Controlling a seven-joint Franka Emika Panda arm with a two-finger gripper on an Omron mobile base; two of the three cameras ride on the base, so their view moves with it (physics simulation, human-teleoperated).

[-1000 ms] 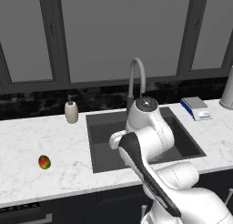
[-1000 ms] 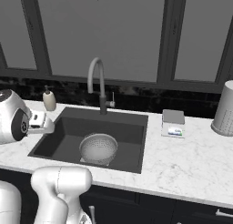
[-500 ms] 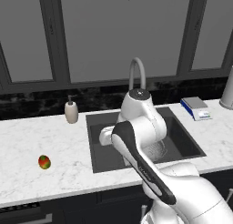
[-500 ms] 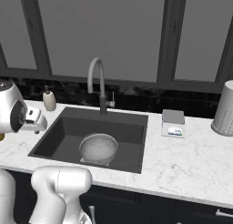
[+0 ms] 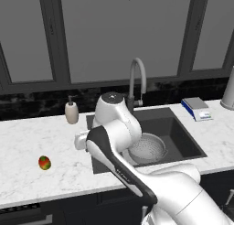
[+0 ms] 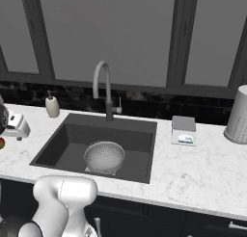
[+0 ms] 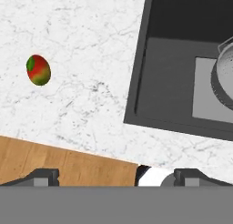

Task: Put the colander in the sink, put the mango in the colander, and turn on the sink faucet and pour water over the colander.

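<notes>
Colander (image 5: 147, 147) sits in the sink (image 5: 183, 137); mango (image 7: 38, 69) lies alone on the worktop (image 7: 86, 59), well left. Gripper (image 7: 116, 175) spread wide, empty: centre over the fruit, descend straight, close gently across its narrow waist.

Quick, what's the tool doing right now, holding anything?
Tool: open and empty, above the counter, the mango lying apart from it.
</notes>
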